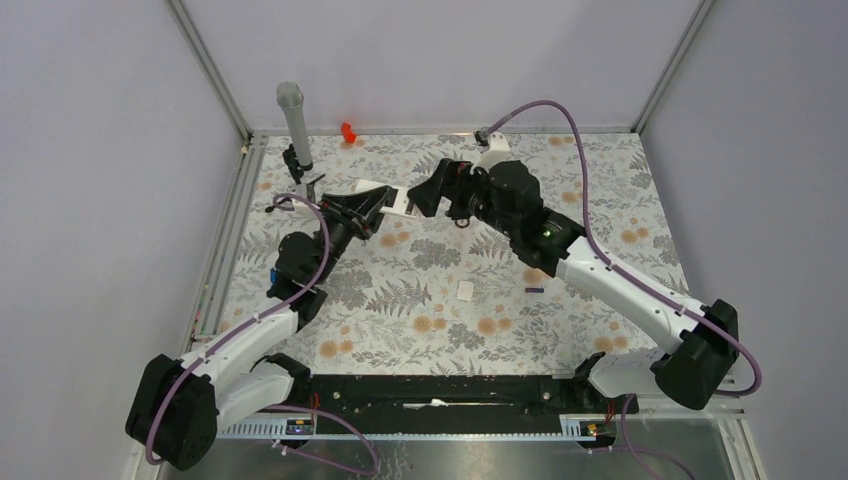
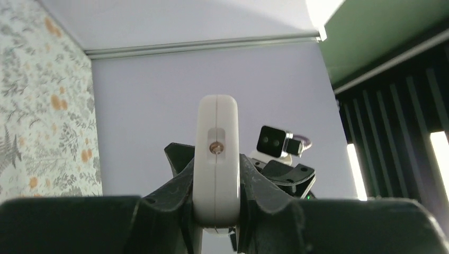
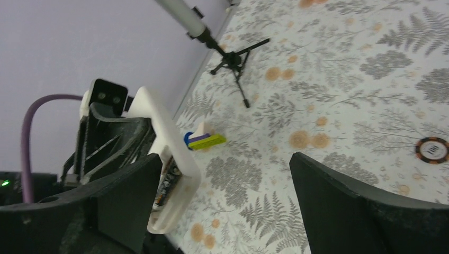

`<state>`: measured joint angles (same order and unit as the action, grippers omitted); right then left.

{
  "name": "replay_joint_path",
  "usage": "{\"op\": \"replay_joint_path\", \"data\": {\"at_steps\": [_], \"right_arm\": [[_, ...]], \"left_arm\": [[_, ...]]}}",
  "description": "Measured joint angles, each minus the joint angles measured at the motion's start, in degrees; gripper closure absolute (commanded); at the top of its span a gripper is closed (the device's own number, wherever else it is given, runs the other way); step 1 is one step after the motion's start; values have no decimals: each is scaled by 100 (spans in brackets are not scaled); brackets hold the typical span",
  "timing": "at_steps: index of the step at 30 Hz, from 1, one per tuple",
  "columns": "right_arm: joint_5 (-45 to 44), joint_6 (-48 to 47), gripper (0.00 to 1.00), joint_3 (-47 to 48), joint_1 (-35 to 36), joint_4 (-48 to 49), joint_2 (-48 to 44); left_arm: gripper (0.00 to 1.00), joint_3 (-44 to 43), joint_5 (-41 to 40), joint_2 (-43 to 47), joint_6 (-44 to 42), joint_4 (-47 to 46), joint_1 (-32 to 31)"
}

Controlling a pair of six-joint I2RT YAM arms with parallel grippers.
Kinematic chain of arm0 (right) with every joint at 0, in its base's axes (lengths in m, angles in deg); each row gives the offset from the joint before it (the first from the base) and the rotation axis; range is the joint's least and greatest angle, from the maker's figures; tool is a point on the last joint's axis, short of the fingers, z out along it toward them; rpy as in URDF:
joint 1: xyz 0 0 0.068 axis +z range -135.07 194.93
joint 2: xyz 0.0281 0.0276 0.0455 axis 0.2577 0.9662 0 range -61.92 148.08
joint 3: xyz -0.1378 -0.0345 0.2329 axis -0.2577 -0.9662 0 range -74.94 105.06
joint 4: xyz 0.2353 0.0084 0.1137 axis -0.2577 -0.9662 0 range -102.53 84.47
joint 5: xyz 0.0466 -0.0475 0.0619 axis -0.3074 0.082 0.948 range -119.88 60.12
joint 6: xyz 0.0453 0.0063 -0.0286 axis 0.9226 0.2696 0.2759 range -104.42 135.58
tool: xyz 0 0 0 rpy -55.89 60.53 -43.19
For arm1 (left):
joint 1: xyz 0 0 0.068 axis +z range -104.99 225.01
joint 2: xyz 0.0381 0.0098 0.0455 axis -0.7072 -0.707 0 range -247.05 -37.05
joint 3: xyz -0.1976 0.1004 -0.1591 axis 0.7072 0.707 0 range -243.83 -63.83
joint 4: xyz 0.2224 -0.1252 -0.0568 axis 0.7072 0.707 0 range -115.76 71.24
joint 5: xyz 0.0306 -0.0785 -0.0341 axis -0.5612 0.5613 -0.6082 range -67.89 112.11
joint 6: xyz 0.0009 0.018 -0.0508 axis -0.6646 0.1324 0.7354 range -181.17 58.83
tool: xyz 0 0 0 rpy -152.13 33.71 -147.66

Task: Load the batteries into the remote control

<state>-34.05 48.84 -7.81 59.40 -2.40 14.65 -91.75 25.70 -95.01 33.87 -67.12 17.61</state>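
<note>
My left gripper (image 1: 362, 212) is shut on the white remote control (image 1: 392, 199) and holds it above the mat at the back middle. In the left wrist view the remote (image 2: 216, 159) stands end-on between the fingers. In the right wrist view the remote (image 3: 168, 138) shows its open compartment with the dark battery (image 3: 167, 183) lying in it. My right gripper (image 3: 222, 206) is open, its left finger close beside the remote; it also shows in the top view (image 1: 428, 198). The purple battery (image 1: 534, 290) lies on the mat to the right of centre.
A small flat white cover piece (image 1: 465, 291) lies on the mat at centre. A yellow-green object with blue and white parts lies at the left side of the mat. A tripod with a grey cylinder (image 1: 294, 125) stands at the back left. A red object (image 1: 348, 131) sits by the back wall.
</note>
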Motion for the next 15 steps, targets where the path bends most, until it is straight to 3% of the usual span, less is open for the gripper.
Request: {"op": "replay_joint_path", "data": {"at_steps": [6, 11, 15], "right_arm": [[1001, 31, 1, 195, -37, -417, -164], [1469, 20, 1, -404, -81, -269, -656], [1727, 31, 9, -828, -142, -155, -1056]], "left_arm": [[100, 234, 479, 20, -754, -844, 68], [100, 240, 940, -94, -1263, -1130, 118], [100, 256, 1270, -184, -1580, -1460, 122]]}}
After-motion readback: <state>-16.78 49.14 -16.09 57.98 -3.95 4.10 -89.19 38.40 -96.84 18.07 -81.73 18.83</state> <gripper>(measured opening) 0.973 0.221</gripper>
